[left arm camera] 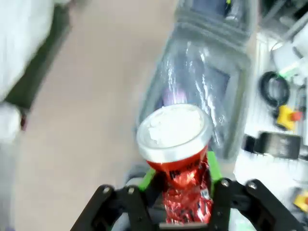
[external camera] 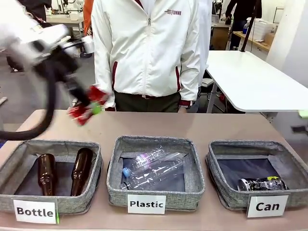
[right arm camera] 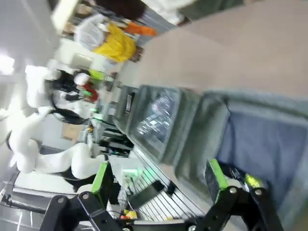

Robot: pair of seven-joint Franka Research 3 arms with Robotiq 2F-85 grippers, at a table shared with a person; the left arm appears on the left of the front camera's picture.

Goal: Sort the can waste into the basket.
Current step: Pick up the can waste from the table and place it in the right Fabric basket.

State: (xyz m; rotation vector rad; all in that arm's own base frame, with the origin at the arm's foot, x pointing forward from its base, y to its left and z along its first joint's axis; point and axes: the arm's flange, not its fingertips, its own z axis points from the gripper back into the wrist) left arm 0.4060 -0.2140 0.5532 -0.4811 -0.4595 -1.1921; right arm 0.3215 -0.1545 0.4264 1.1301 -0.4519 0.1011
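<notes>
A crushed red can with white marks hangs above the table's far left, and my left gripper is shut on it. In the left wrist view the red can shows its silver top, pinched between the green pads of my left gripper. A dark can lies in the grey basket labelled "Can" at the front right. My right gripper stands open over that basket, nothing between its fingers; the dark can lies well below them.
The middle basket, labelled "Plastic", holds clear plastic bottles. The left basket, labelled "Bottle", holds two brown glass bottles. A person in a white jacket stands at the table's far edge.
</notes>
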